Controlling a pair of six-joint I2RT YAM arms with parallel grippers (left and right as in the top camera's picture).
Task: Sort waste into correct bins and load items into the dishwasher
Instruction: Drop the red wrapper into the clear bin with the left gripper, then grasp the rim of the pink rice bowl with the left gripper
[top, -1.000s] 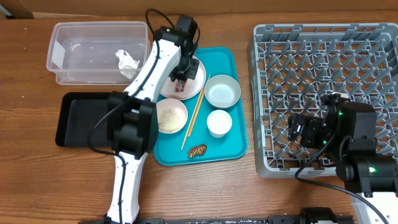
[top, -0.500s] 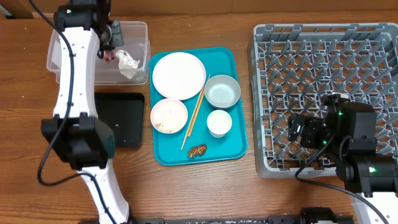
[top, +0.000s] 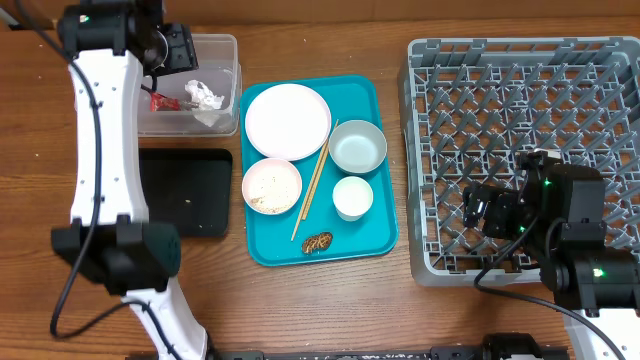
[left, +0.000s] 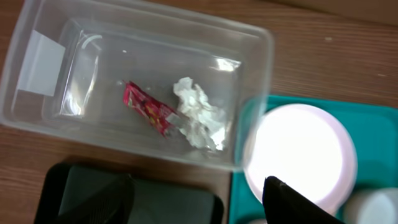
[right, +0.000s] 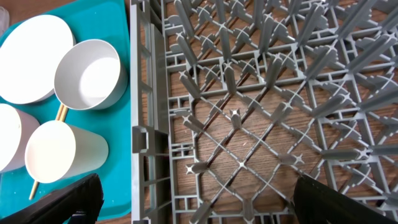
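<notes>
Dish rack (top: 450, 60), large, square and grey with a lattice of pegs, fills the right side of a wooden table and holds no tableware. The right gripper (right: 196, 186) hangs over the rack's near left part, fingers spread wide with nothing between them. A teal tray (top: 375, 215) lies in the middle of the table. At the far left stands a clear tub (left: 155, 56) with a white label (left: 40, 62), and a shallow black tray (top: 195, 190) lies just in front of it. The left gripper (left: 198, 186) hovers above the tub, its fingers well apart and holding nothing. On the teal tray sit a wide white plate (top: 288, 120), a bowl of white rice-like scraps (top: 271, 186), an empty bowl (top: 358, 146) and a small white cup (top: 352, 197). Wooden chopsticks (top: 318, 180) lie slanted between the bowls. Inside the tub a crumpled red-and-white wrapper (left: 148, 109) lies on the bottom, just beside a crumpled white tissue (left: 199, 115). A small brown food lump (top: 318, 242) rests near the tray's front edge.
</notes>
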